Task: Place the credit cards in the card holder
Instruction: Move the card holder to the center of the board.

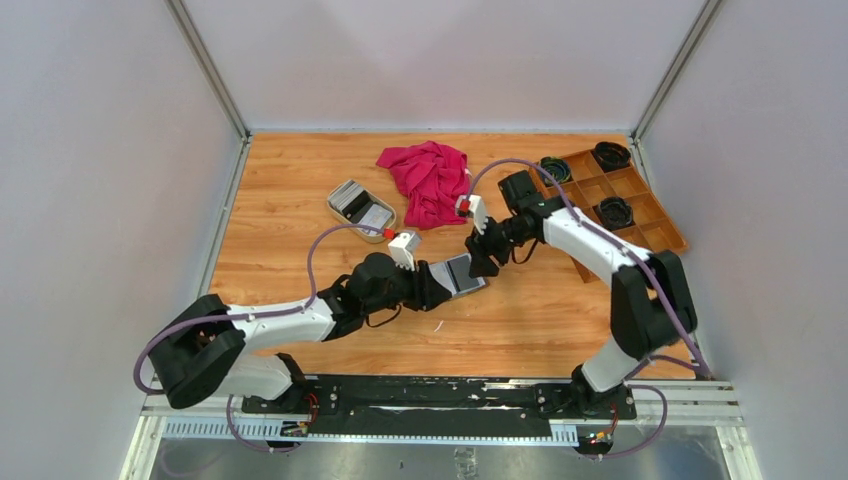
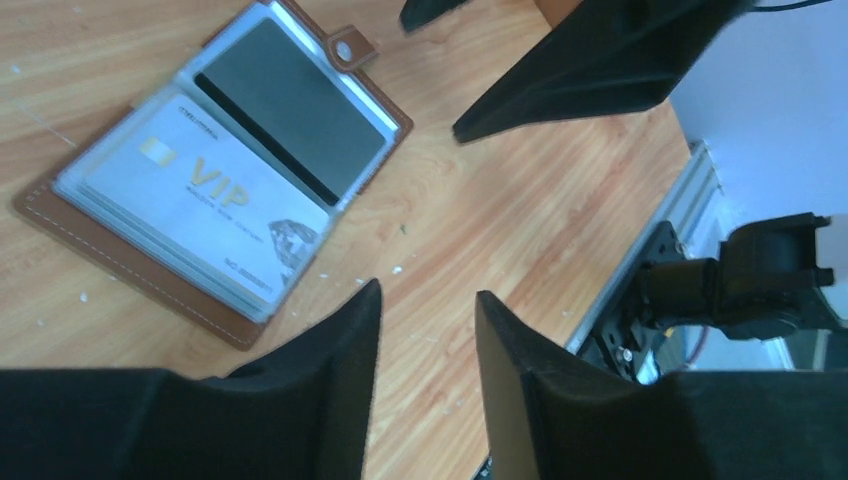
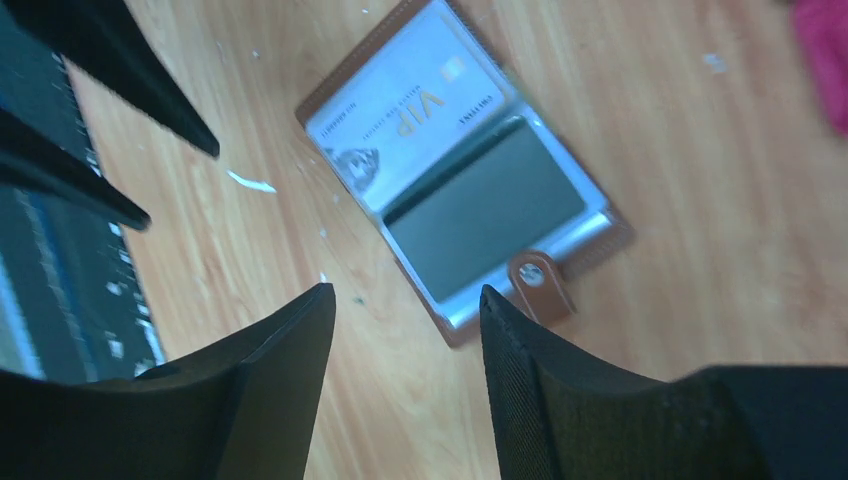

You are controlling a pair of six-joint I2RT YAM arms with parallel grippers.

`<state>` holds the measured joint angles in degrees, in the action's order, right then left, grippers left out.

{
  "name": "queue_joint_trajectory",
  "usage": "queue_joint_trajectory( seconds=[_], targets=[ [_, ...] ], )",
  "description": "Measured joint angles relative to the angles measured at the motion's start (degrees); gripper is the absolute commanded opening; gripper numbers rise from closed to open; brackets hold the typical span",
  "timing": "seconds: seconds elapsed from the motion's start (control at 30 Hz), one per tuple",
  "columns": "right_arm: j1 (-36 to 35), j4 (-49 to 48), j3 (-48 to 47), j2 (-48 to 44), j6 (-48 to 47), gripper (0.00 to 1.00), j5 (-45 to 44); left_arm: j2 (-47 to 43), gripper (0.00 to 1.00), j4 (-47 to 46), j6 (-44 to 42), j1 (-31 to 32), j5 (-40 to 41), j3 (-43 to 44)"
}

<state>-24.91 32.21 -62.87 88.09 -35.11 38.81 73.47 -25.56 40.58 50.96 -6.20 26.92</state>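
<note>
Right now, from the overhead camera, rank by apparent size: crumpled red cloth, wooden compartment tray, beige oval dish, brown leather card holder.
1. wooden compartment tray
2. crumpled red cloth
3. beige oval dish
4. brown leather card holder, lying open yet clearly smallest

You see both arms [image 1: 270, 325]: white links, black joints, purple cables [image 1: 311, 262]; black wedge-shaped fingers [image 2: 330, 360]; white wrist cameras [image 1: 404, 246], red-marked.

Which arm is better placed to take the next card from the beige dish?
Left, probably. The beige oval dish holding grey and white plastic cards lies nearer the left fingers, open and empty. The right fingers, also open, hover on the far side of the brown leather card holder.
</note>
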Motion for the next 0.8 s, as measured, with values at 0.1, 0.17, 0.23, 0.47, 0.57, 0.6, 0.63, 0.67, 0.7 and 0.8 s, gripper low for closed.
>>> queue_joint_trajectory(
  seconds=[0.1,0.17,0.23,0.47,0.57,0.6,0.63,0.67,0.7,0.8],
  targets=[
    [0.24,0.28,-2.69,6.78,6.78,0.56,4.46,1.07,0.34,-0.57,1.55,-0.17,1.46,0.02],
    [0.24,0.63,-2.69,9.86,10.36,0.56,5.20,2.27,0.31,-0.92,2.25,-0.37,2.45,0.09],
    [0.35,0.55,-2.12,11.19,13.46,0.56,5.01,3.72,0.29,-1.03,2.91,-0.66,3.02,0.35],
    [3.17,-0.96,-1.55,11.26,20.72,0.54,4.00,10.91,0.25,-1.86,3.61,-1.84,3.67,3.65],
    [4.00,-1.22,-1.42,11.47,22.21,0.53,4.09,14.38,0.23,-1.86,3.58,-2.54,3.63,5.92],
    [4.07,-1.29,-1.42,11.65,22.40,0.53,4.17,15.19,0.21,-1.95,3.58,-2.67,3.63,6.47],
    [4.09,-1.36,-1.42,11.93,22.73,0.53,4.37,16.13,0.20,-2.12,3.58,-2.86,3.63,7.02],
    [4.09,-1.38,-1.40,12.24,22.97,0.53,4.57,17.20,0.19,-2.29,3.56,-2.97,3.61,7.63],
    [4.07,-1.38,-1.40,12.59,23.23,0.52,4.76,17.97,0.18,-2.45,3.56,-3.06,3.54,8.00],
    [4.09,-1.38,-1.40,13.53,23.69,0.52,5.18,20.59,0.17,-2.69,3.54,-3.45,3.37,9.01]
  ],
)
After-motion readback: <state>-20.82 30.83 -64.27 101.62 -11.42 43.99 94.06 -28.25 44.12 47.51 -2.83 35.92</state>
